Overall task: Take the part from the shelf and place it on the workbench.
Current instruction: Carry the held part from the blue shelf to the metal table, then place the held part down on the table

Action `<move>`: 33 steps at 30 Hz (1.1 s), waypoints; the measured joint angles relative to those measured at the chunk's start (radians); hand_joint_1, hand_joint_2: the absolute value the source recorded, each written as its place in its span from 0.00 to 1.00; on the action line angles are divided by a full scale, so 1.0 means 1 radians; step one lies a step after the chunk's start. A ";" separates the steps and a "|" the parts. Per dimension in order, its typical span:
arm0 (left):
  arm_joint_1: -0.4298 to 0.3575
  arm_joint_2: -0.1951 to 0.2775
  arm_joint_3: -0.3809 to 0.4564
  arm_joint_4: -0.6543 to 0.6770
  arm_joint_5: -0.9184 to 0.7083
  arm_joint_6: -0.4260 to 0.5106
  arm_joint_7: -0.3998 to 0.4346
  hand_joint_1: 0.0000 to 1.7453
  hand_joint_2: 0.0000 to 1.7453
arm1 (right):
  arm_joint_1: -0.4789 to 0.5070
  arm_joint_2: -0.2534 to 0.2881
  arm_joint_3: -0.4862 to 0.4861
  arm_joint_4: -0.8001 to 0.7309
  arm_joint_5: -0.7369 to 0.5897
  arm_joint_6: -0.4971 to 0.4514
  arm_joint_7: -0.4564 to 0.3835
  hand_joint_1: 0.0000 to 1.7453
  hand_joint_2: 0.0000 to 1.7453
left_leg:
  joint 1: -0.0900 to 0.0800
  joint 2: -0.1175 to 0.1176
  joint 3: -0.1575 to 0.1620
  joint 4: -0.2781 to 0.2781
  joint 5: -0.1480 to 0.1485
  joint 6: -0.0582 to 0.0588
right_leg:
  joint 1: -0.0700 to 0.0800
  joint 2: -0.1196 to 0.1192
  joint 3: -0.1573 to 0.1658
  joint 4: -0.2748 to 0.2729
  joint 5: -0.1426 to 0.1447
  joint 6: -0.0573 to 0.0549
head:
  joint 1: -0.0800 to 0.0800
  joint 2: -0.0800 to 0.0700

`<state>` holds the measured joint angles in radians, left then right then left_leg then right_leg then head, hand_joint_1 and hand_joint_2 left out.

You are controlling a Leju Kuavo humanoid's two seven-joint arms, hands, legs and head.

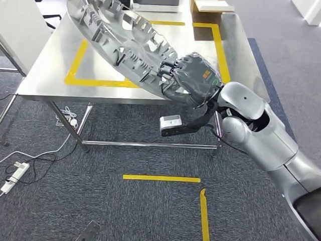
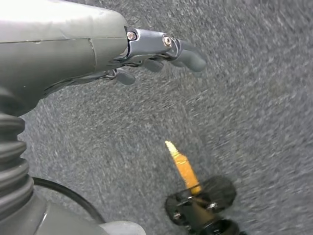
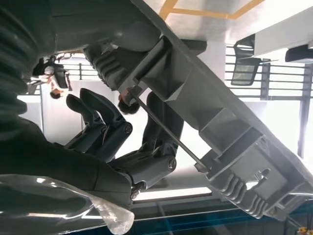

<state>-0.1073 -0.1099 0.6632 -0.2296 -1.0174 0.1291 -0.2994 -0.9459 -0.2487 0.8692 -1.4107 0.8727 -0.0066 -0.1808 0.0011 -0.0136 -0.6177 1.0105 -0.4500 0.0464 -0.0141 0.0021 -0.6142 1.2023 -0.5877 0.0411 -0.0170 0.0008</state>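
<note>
A large grey ribbed plastic part (image 1: 121,42) hangs tilted over the steel workbench (image 1: 49,65), its near end lower than its far end. My right hand (image 1: 191,78) grips the part's near end at the workbench's front edge, above the yellow taped rectangle (image 1: 77,60). In the right wrist view, dark fingers (image 3: 110,129) curl around the part's (image 3: 221,127) ribbed underside. My left hand (image 2: 147,49) hangs over the carpet with its fingers stretched out and holds nothing.
The workbench stands on thin legs over grey carpet. Yellow tape strips (image 1: 162,178) mark the floor in front of it. A white power strip (image 1: 15,175) and cables lie on the floor at left. A cardboard box (image 1: 212,6) sits at the table's far edge.
</note>
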 joint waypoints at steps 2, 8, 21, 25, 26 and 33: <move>0.003 0.000 0.000 0.000 0.000 -0.001 0.001 0.00 1.00 | 0.011 0.000 0.002 0.002 0.000 0.000 0.000 1.00 1.00 | -0.004 -0.003 0.024 -0.001 -0.022 0.005 | 0.005 0.003 -0.089 0.096 -0.048 -0.005 | 0.001 0.000; 0.015 0.001 0.000 0.003 -0.009 0.000 0.041 0.00 1.00 | 0.023 -0.001 0.002 0.010 0.002 0.000 0.001 1.00 1.00 | -0.016 -0.015 0.128 0.003 -0.108 -0.003 | 0.017 0.004 -0.115 -0.148 0.187 -0.026 | 0.002 0.000; 0.027 0.010 0.000 0.005 -0.028 0.044 0.101 0.00 1.00 | 0.028 0.000 -0.017 0.006 0.021 -0.003 0.009 1.00 1.00 | 0.016 0.007 -0.044 0.141 -0.077 -0.076 | -0.002 0.003 0.006 -0.184 0.124 -0.039 | -0.003 0.000; 0.027 0.011 0.000 0.006 -0.033 0.053 0.104 0.00 1.00 | 0.028 0.003 -0.017 0.006 0.025 -0.004 0.008 1.00 1.00 | 0.008 0.010 -0.022 0.027 -0.009 -0.056 | -0.004 0.008 0.021 -0.184 0.107 -0.015 | -0.004 0.000; 0.027 0.011 0.000 0.006 -0.034 0.054 0.104 0.00 1.00 | 0.027 0.003 -0.017 0.006 0.026 -0.004 0.008 1.00 1.00 | 0.008 0.009 -0.019 0.027 -0.003 -0.047 | -0.004 0.008 0.023 -0.185 0.103 -0.008 | -0.003 0.000; 0.018 0.009 0.000 0.006 -0.035 0.040 0.094 0.00 1.00 | 0.032 0.006 -0.019 0.007 0.033 -0.005 0.009 1.00 1.00 | 0.008 0.006 -0.010 0.018 0.001 -0.020 | -0.003 0.002 -0.112 0.078 -0.017 0.005 | 0.005 0.000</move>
<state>-0.0889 -0.1004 0.6634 -0.2235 -1.0529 0.1691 -0.2050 -0.9135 -0.2427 0.8506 -1.4034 0.9057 -0.0114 -0.1717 0.0094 -0.0075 -0.6281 1.0287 -0.4485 0.0267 -0.0173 0.0045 -0.7263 1.2805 -0.6044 0.0458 -0.0121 0.0008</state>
